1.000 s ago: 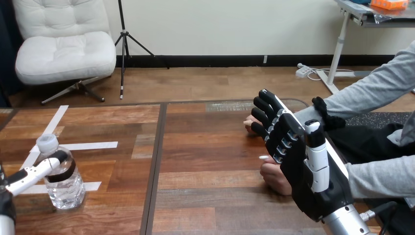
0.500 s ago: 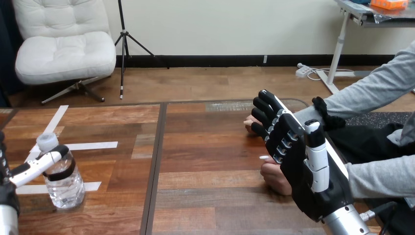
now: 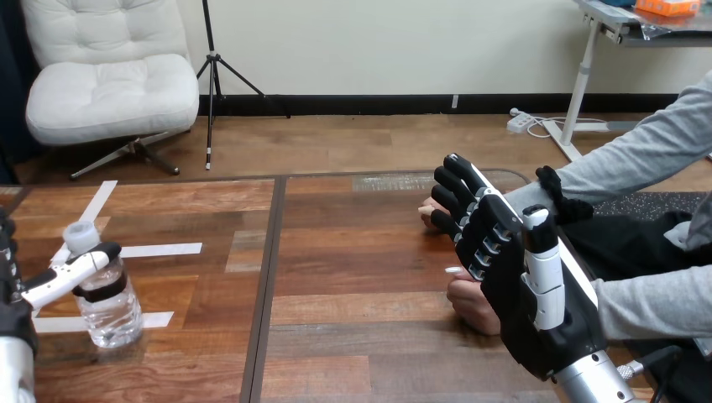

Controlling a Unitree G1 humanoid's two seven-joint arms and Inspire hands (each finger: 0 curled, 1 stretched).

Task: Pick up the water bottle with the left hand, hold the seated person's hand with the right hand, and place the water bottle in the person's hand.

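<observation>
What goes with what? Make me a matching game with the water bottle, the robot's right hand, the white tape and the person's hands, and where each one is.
Things
1. clear plastic water bottle with a white cap
2. robot's right hand
3. white tape strips
4. person's hands

Places
A. stuck flat on the wooden table, left side
B. upright, with the left hand thumb across it
C. raised at the right, fingers relaxed
D. resting on the table, behind the right hand

Pairs: 1-B, 2-C, 3-A, 4-D
</observation>
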